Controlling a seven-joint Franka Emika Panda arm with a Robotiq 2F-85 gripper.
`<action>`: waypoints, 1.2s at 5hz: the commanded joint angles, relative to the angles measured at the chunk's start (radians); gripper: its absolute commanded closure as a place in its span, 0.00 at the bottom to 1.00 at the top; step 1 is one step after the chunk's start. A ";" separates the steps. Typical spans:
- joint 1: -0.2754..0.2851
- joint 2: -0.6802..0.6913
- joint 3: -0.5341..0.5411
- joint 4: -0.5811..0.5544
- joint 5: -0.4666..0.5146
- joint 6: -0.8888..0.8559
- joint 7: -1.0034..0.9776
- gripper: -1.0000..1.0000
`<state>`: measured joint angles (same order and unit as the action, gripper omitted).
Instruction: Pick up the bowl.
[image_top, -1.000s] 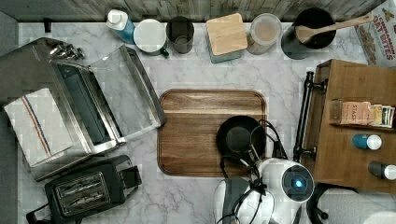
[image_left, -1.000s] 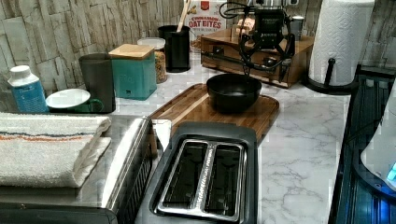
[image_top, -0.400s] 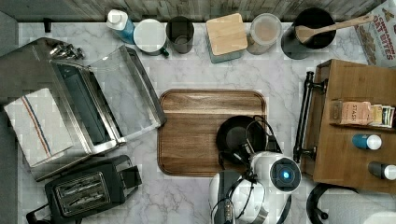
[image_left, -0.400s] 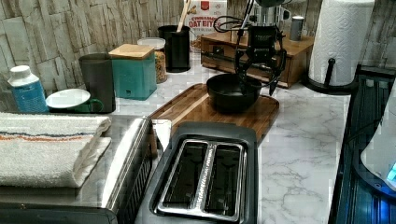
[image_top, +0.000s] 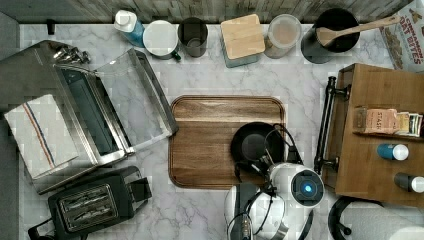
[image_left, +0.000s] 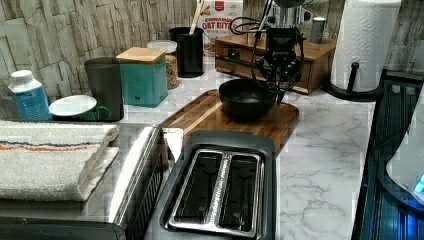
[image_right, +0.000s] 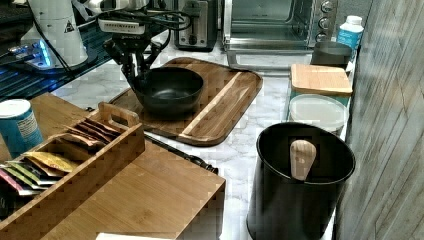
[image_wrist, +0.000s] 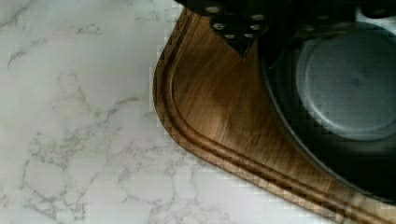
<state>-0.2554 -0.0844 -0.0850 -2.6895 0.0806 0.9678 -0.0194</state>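
One bowl (image_right: 170, 90) sits upright, mouth up; the closing hand (image_right: 134, 70) pinches its rim.

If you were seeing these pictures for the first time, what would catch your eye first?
The black bowl stands out on the wooden board in the middle of the marble counter. The gripper is at the bowl's rim, on the right view's left. Next, the tall black canister with a wooden spoon, near the wall.
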 joint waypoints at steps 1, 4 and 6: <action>-0.002 -0.010 0.000 0.083 0.036 -0.072 0.001 1.00; 0.067 0.005 0.103 0.426 -0.083 -0.221 0.050 1.00; 0.130 0.075 0.107 0.701 0.065 -0.401 -0.222 1.00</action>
<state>-0.1542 0.0062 -0.0195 -2.2500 0.1204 0.5903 -0.1678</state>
